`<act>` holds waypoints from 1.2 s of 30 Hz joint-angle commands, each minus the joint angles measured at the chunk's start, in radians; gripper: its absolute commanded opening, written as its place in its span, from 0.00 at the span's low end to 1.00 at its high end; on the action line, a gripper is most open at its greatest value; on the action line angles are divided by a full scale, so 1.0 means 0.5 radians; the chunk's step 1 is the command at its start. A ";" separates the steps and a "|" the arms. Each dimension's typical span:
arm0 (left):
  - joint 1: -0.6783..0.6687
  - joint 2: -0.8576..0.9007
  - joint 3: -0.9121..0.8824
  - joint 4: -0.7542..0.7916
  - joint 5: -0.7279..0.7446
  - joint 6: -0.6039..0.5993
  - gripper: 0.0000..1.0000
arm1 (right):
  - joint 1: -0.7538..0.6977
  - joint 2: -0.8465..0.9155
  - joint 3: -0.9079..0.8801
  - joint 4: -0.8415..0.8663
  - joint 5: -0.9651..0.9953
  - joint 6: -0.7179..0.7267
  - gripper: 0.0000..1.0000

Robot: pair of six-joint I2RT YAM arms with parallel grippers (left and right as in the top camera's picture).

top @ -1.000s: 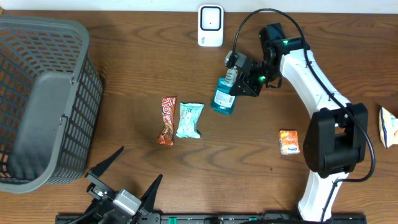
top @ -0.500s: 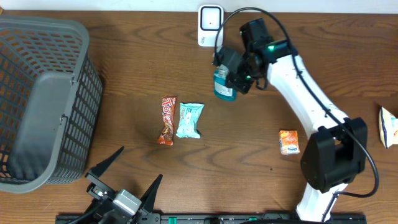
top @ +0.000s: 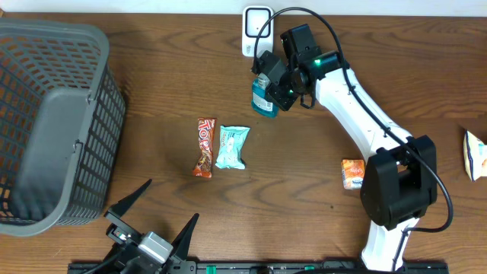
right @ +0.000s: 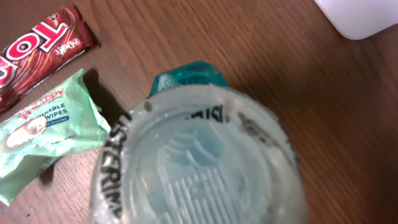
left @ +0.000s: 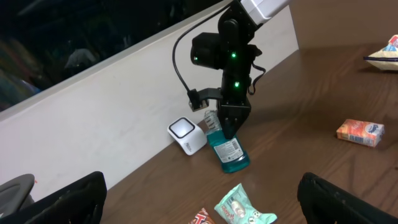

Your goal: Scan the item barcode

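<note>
A blue mouthwash bottle [top: 264, 102] hangs tilted just in front of the white scanner [top: 257, 29] at the table's far edge. My right gripper [top: 265, 78] is shut on its neck. From the left wrist view, the bottle [left: 228, 153] has its label facing outward, its base low over the wood, next to the scanner [left: 186, 135]. In the right wrist view the bottle's clear cap [right: 199, 162] fills the picture and hides the fingers. My left gripper [top: 170, 201] stands open near the front edge, nothing between its fingers.
A red candy bar [top: 205, 146] and a mint-green wipes pack [top: 232, 146] lie mid-table. A grey basket [top: 53, 122] stands at the left. An orange packet [top: 353, 173] lies by the right arm's base, and a white packet [top: 476, 154] sits at the right edge.
The right arm has carried the bottle left and toward the far edge, bringing it close in front of the scanner. The left arm has not moved.
</note>
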 commanded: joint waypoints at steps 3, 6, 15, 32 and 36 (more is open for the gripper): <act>-0.001 -0.014 -0.006 0.010 -0.003 0.020 0.98 | 0.000 0.011 -0.002 0.016 -0.039 0.108 0.23; -0.001 -0.014 -0.006 0.010 -0.003 0.020 0.98 | 0.000 0.011 -0.002 0.011 -0.039 0.123 0.33; -0.001 -0.014 -0.006 0.010 -0.003 0.020 0.98 | -0.008 0.011 -0.002 -0.027 -0.037 0.129 0.47; -0.001 -0.014 -0.006 0.011 -0.003 0.020 0.98 | 0.000 -0.088 0.016 0.237 -0.037 0.723 0.99; -0.001 -0.014 -0.006 0.011 -0.003 0.020 0.98 | 0.022 -0.056 0.008 0.301 -0.022 0.591 0.99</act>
